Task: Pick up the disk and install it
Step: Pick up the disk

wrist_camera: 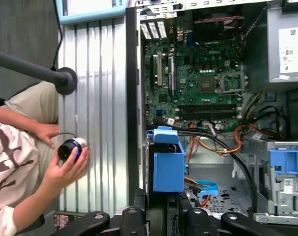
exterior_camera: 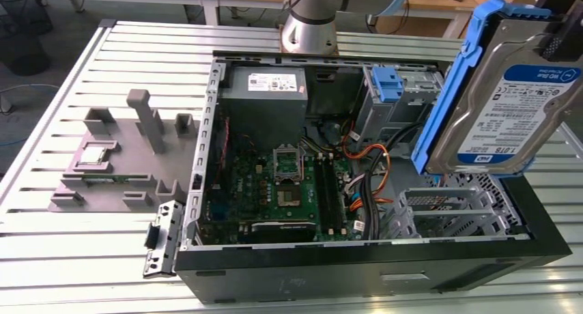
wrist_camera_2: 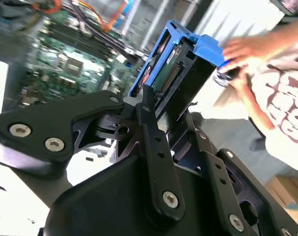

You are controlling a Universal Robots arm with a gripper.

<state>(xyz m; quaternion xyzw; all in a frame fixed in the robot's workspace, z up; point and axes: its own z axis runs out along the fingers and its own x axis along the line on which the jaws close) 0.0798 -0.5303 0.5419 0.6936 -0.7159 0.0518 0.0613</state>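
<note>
Surface: slatted metal table (exterior_camera: 73, 75), with wooden benches behind it in the exterior view.
Case: open black computer case (exterior_camera: 364, 266) lying on the table, side off, green motherboard (exterior_camera: 273, 184) facing up.
Power supply: grey box with white label (exterior_camera: 264, 89) at the case's far end, just in front of the arm's base (exterior_camera: 310, 20).
Disk: silver drive in a blue carrier (exterior_camera: 510, 102), raised on edge at the exterior view's right, label towards that camera, above the perforated drive cage (exterior_camera: 446, 211).
Gripper: black fingers clamped on the disk's two faces in the second wrist view (wrist_camera_2: 166, 110), with the blue carrier end (wrist_camera_2: 178, 69) jutting beyond them.
Case latch: blue plastic piece (exterior_camera: 387, 82) mounted on top of the bay beside the power supply.
Fixture: grey moulded block (exterior_camera: 119, 164) on the table at the exterior view's left, well apart from the disk.
Person: hand (wrist_camera: 68, 167) at the table's edge in the first wrist view, around a small round black object (wrist_camera: 70, 149).
</note>
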